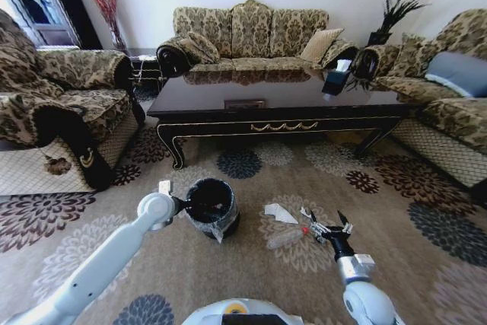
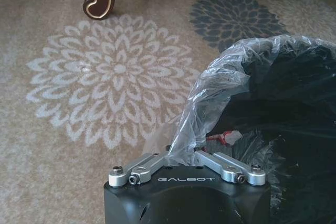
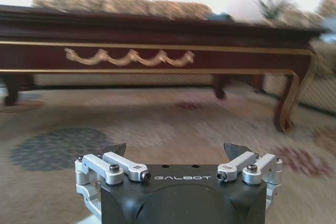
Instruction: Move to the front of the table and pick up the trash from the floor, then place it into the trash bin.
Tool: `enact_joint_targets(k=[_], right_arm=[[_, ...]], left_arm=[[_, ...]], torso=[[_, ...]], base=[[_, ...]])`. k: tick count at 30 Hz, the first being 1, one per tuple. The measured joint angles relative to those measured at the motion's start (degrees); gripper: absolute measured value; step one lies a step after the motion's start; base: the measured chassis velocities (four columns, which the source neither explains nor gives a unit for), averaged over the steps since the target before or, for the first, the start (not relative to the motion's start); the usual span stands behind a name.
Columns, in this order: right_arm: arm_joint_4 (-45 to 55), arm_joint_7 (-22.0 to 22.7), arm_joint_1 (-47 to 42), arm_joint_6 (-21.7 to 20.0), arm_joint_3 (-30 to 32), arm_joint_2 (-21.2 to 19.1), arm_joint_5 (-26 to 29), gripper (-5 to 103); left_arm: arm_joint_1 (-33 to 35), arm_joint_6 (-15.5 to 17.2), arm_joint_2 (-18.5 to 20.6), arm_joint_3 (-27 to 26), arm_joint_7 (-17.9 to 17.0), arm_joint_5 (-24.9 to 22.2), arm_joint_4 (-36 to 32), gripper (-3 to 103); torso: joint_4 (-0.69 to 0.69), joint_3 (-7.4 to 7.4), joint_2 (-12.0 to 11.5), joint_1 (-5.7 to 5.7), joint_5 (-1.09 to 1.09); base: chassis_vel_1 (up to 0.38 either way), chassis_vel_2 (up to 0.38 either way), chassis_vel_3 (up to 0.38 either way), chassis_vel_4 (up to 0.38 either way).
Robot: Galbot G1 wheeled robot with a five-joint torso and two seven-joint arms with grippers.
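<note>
Floor: beige carpet with flower medallions, all the task's things sit on it. Table at 12 o'clock in the head view, dark glossy tabletop, gold scroll on the apron; the robot already faces its front, so the drive part looks done.

Trash bin: black bucket with clear liner, on the floor at about 11 o'clock from the robot's base, well short of the table. Left tool is at the bin's rim, narrow, pinched on the plastic liner; judged to be steadying the bin. Something small, red and white, sits inside the bin; can't tell what.

Right tool: at about 1 o'clock, low over the floor, spread wide, holding nothing. Clear bottle-like piece lies just beside it, toward the bin. White paper scrap is a bit farther on, between the bottle piece and the bin.

Step in hand, as judged: grasp the bottle piece. To do it well: shift the right tool toward 9 o'clock until centred over the piece, span its narrow width, go down to carpet level, then close. Clear plastic may roll or slip, so don't nudge it first. Left tool should hold the rim so the bin doesn't tip.
</note>
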Motion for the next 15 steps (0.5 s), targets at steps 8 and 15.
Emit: enact_joint_targets(k=[8, 15], right_arm=[[-7.3, 5.6, 7.0, -5.1, -1.8, 1.7, 4.5, 100], [-15.0, 10.5, 12.3, -9.1, -2.9, 3.8, 7.0, 100]], left_arm=[[3.0, 0.0, 1.5, -1.4, 0.0, 0.2, -3.2, 0], [5.0, 0.0, 2.9, -2.5, -0.2, 0.2, -4.6, 0]], torso=[[0.0, 0.0, 0.0, 0.0, -0.01], [0.01, 0.0, 0.0, 0.0, 0.0]], base=[[0.0, 0.0, 0.0, 0.0], [0.0, 0.0, 0.0, 0.0]])
